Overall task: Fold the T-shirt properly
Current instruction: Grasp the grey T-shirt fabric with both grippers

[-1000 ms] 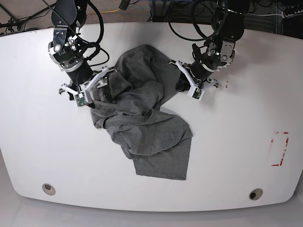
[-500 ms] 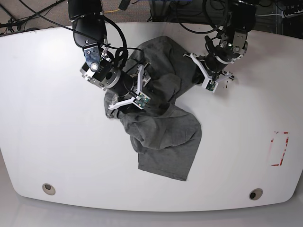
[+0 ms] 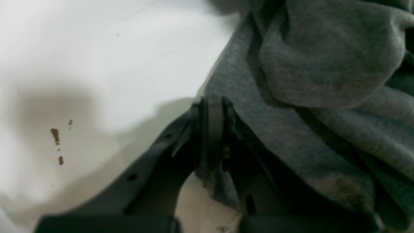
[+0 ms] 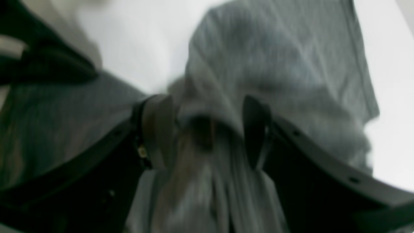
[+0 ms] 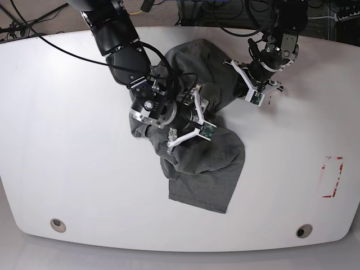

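Observation:
The heather-grey T-shirt (image 5: 205, 163) lies crumpled in the middle of the white table (image 5: 67, 157), bunched at the top with a flatter flap toward the front. My right gripper (image 5: 194, 115) sits over the shirt's middle. In the right wrist view this right gripper (image 4: 207, 132) hovers over a thick bunch of the T-shirt (image 4: 275, 64) with its half-spread fingers (image 4: 158, 129). My left gripper (image 5: 241, 84) is at the shirt's upper right edge. Close up, the left gripper (image 3: 212, 129) is shut on the hem of the T-shirt (image 3: 323, 97), well above the tabletop.
A red rectangular mark (image 5: 332, 177) is on the table at the right. Two round holes (image 5: 57, 225) (image 5: 304, 231) sit near the front edge. Cables run behind the back edge. Small brown spots (image 3: 55, 136) mark the tabletop beside the left gripper.
My right arm has swung from the shirt's left side to its middle, passing over the fabric. The left gripper has shifted up and right with the hem. The shirt is bunched narrower.

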Tool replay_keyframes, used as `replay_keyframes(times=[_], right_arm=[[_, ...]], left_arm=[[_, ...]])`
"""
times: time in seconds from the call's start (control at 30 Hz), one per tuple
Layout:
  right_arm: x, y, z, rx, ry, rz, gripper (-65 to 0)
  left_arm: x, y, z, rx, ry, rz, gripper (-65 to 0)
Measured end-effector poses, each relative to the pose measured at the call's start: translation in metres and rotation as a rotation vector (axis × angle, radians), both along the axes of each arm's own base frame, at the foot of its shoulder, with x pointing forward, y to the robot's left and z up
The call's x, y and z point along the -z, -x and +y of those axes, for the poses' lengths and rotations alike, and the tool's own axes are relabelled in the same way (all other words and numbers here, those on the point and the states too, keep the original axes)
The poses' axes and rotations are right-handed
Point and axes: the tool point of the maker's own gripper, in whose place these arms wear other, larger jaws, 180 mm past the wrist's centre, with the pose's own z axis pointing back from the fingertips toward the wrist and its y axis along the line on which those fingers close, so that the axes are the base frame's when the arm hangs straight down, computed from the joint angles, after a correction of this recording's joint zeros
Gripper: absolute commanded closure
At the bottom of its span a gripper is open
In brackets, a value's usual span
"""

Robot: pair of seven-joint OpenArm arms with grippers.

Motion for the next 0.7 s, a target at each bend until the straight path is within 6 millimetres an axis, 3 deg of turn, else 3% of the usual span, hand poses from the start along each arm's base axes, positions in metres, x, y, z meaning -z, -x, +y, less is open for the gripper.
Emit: replay_keyframes(times=[0.17,0.4,0.7], right_arm=[[0.013,-0.005,0.005,0.002,0.01,0.045,-32.7],[0.035,-0.014,-0.009,0.02,0.069,0.094,-32.7],[0.041,-0.011,-0.007,0.012,0.075,0.108,-32.8]], left_arm=[[0.0,0.0,-0.001,0.001,0.003,0.001,0.0],[0.0,-0.001,-0.001,-0.001,0.002,-0.001,0.0],[0.0,-0.001,-0.001,-0.002,0.001,0.001,0.0]])
